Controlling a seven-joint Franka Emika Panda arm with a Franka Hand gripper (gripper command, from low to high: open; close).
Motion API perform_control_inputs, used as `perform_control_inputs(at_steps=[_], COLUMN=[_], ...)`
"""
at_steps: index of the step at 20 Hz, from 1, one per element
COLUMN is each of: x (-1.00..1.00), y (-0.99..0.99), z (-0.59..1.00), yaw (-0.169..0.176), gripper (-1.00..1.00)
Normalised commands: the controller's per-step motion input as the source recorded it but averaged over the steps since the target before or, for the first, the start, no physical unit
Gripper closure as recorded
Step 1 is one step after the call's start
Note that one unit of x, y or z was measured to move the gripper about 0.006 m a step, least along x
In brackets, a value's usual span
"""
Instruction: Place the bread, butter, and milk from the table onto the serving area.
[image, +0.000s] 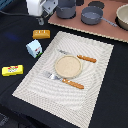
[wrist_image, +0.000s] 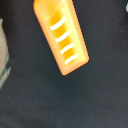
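The bread (image: 41, 34), a golden-orange scored loaf, lies on the black table beyond the placemat's far corner at the exterior view's left. It shows in the upper middle of the wrist view (wrist_image: 61, 35). My gripper (image: 41, 20) hovers above and just behind the loaf, open and empty; a finger shows at the wrist view's left edge. The milk (image: 34, 48), a white carton, stands upright beside the placemat; its edge shows in the wrist view (wrist_image: 3, 57). The yellow butter (image: 12, 70) lies flat further to the exterior view's left. The serving area (image: 95, 85) is a beige striped placemat.
On the placemat are a round tan plate (image: 68, 65), an orange-handled knife (image: 86, 58) and a fork (image: 66, 80). A brown board (image: 112, 31) at the back carries grey pots (image: 92, 14). A pale bowl (image: 123, 16) sits at the far right.
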Motion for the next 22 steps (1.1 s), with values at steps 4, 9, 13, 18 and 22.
perform_control_inputs(at_steps=[4, 9, 13, 18, 22], x=[-0.55, -0.47, -0.27, -0.16, -0.07], y=[0.00, -0.02, -0.01, 0.00, 0.09], z=[-0.53, -0.47, -0.45, -0.48, -0.34], yaw=[0.099, 0.080, 0.047, 0.037, 0.055], gripper=[-1.00, -1.00, -1.00, -1.00, -1.00])
